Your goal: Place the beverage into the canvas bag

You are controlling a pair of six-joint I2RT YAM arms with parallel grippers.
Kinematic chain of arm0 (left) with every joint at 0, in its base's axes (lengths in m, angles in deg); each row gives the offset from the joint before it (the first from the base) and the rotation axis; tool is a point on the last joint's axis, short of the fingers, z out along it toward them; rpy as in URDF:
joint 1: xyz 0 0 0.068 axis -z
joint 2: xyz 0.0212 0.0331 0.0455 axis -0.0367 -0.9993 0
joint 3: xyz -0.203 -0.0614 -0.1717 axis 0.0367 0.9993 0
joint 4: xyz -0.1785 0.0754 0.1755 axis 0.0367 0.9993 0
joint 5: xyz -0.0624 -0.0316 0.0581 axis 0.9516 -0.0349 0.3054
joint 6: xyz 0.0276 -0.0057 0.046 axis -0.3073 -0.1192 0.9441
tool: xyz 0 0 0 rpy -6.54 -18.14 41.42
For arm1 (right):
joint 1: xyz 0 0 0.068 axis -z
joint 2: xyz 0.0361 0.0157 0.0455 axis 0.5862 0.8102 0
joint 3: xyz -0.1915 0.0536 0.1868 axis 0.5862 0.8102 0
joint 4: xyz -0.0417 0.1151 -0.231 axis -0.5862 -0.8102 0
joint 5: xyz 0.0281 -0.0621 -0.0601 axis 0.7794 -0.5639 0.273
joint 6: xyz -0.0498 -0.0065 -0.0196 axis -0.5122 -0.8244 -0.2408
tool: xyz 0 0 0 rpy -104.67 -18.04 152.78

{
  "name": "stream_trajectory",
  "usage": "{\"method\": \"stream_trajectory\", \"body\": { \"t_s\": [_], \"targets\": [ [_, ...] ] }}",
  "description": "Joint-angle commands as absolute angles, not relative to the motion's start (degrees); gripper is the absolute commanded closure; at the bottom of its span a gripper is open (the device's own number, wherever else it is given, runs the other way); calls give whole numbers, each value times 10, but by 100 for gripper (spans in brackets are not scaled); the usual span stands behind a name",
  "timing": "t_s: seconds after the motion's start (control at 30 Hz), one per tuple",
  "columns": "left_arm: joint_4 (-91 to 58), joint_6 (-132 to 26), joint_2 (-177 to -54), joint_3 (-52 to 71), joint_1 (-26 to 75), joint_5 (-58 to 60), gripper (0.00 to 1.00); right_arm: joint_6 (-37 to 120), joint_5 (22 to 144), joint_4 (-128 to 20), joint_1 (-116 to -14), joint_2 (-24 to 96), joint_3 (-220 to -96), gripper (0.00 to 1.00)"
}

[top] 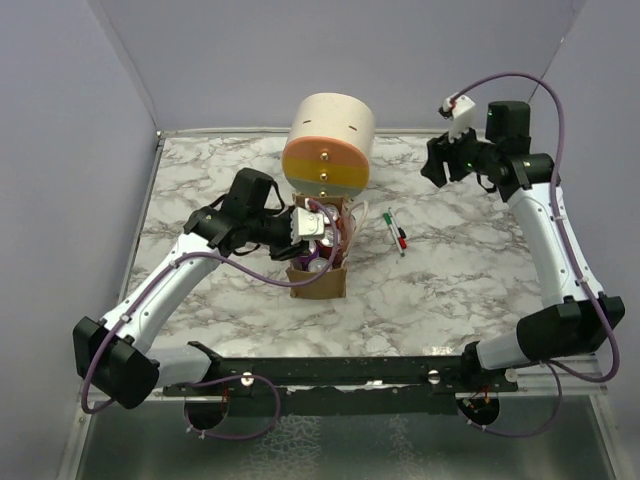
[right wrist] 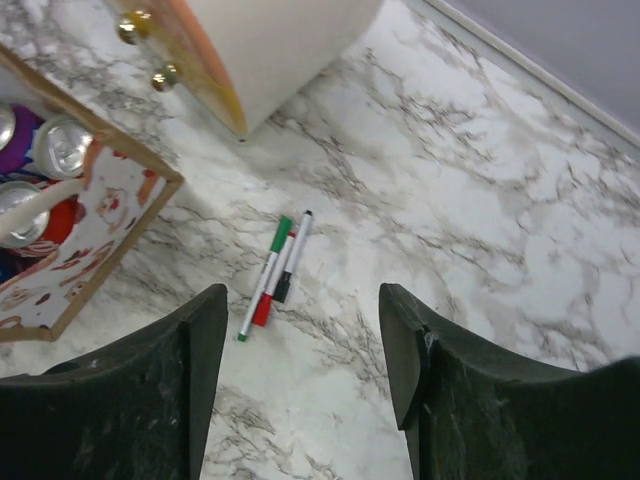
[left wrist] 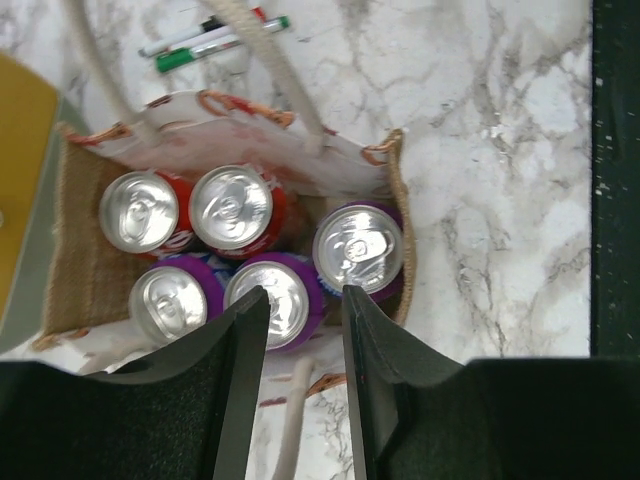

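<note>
The canvas bag (left wrist: 85, 260) stands on the marble surface (left wrist: 500, 150), just in front of a cream cylinder with orange-yellow drawer fronts (top: 330, 135). Five beverage cans (left wrist: 232, 207) stand upright inside it, two red and three purple. The left tool (left wrist: 303, 293) hovers over the purple cans, its fingers narrowly parted and gripping nothing. The right tool (right wrist: 300, 300) hangs well apart at the far right, spread wide and empty, beyond three markers (right wrist: 275, 270) lying beside the bag.
</note>
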State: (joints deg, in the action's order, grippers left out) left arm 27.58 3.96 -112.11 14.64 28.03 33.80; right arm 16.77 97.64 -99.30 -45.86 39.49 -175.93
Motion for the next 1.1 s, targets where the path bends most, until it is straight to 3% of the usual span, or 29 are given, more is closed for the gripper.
{"method": "stream_trajectory", "body": {
  "t_s": [0.0, 0.13, 0.23, 0.43, 0.63, 1.07],
  "targets": [
    [222, -50, -1090, 122, 262, 245, 61, 203, 963, -921, -401, 338, -1684, 36],
    [167, -122, -1080, 126, 240, 137, 51, 211, 934, -911, -377, 331, -1654, 30],
    [130, -175, -1075, 126, 214, 45, 34, 209, 917, -908, -375, 334, -1654, 26],
    [73, -256, -1063, 137, 135, -22, 2, 202, 931, -919, -375, 363, -1673, 17],
    [8, -299, -1053, 166, 86, -119, 1, 202, 941, -915, -375, 384, -1698, 1],
    [-123, -341, -1052, 223, 24, -175, 1, 213, 929, -858, -375, 376, -1676, 0]
  ]
}}
